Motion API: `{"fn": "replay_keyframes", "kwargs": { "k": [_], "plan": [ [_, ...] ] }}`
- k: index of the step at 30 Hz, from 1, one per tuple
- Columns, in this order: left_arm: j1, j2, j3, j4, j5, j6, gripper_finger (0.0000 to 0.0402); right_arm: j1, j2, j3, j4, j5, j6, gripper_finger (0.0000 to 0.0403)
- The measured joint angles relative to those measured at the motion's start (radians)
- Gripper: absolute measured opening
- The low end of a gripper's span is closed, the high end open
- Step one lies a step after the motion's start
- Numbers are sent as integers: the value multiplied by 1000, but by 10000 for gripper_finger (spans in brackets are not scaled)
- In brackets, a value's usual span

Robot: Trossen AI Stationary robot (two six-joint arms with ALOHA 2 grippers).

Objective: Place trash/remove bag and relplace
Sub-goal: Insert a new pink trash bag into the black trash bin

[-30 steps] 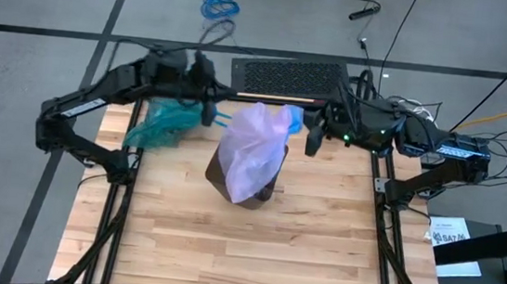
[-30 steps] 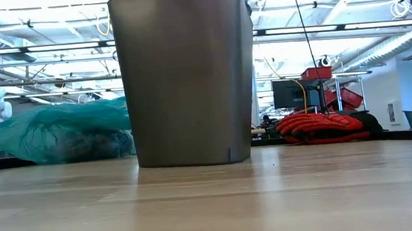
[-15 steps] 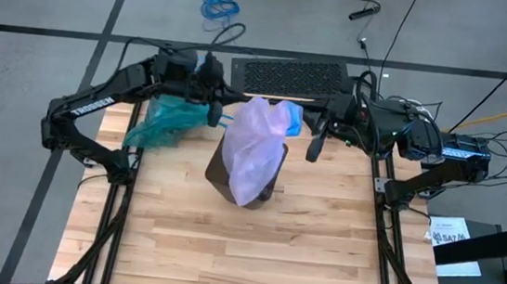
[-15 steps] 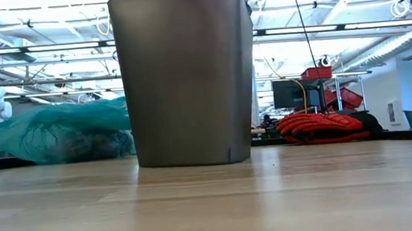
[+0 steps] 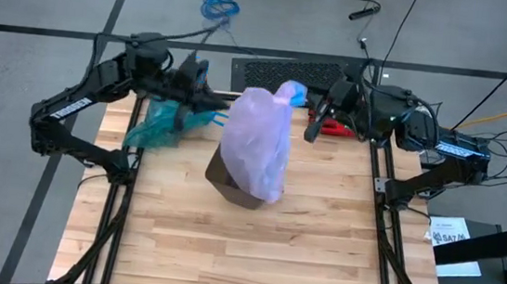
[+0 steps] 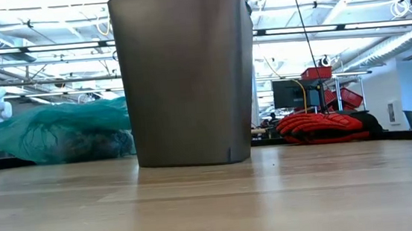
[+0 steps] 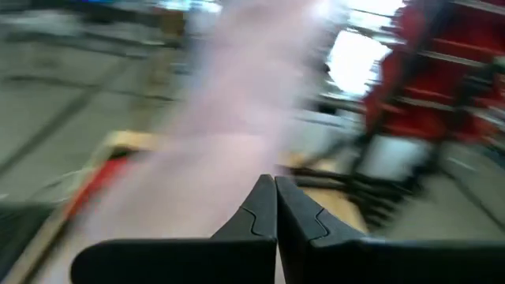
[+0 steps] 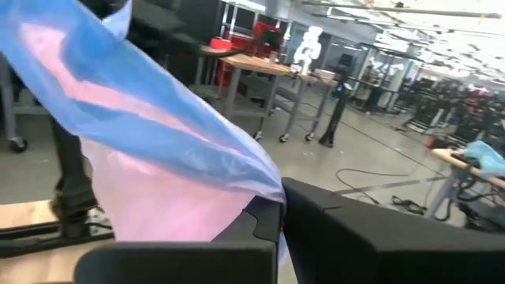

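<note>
Old teal bag (image 5: 164,122) is already out of the bin (image 6: 186,76) and lies on the counter (image 5: 252,254) at the back left, just beside the bin; the low view shows it bulging with dark lumps inside, probably the trash, so the trash and removal steps look done. Left to do: fit the new liner. The pink bag (image 5: 258,142) is held up above and over the bin, hanging down across its front and hiding the opening in the high view; it does not look seated inside or folded over the rim yet. Right gripper (image 8: 280,217) is at the back right of the bin, fingers together and clamped on the pink bag's blue edge (image 8: 150,118). Left gripper (image 7: 275,207) is at the back left, between the teal bag and the pink bag, fingers pressed together; the wrist view shows pink film right ahead but no film clearly between the tips, so whether it grips the bag is unclear. Remaining by my read: open the mouth of the pink bag, push it down into the bin, spread the edge around the rim. Red item on the counter's back right edge, untouched.
</note>
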Motion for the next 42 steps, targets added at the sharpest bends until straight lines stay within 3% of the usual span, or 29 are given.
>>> {"fn": "replay_keyframes", "kwargs": {
  "k": [3,12,17,23,31,42],
  "plan": [
    [-15,-3,0,-54,103,42,0,-30,0,0,8,-3,-1,0],
    [-103,36,-1,-125,149,99,0,-77,19,0,21,-6,18,0],
    [-156,109,-12,-125,-2,108,0,-82,50,0,74,-5,26,0],
    [-187,187,-12,-150,-54,108,0,-81,72,0,143,-5,27,0],
    [-189,229,-13,-215,-261,153,0,-59,73,0,191,-3,27,0],
    [-186,196,-131,-114,-294,123,0,45,77,0,86,-3,217,0]
  ]
}}
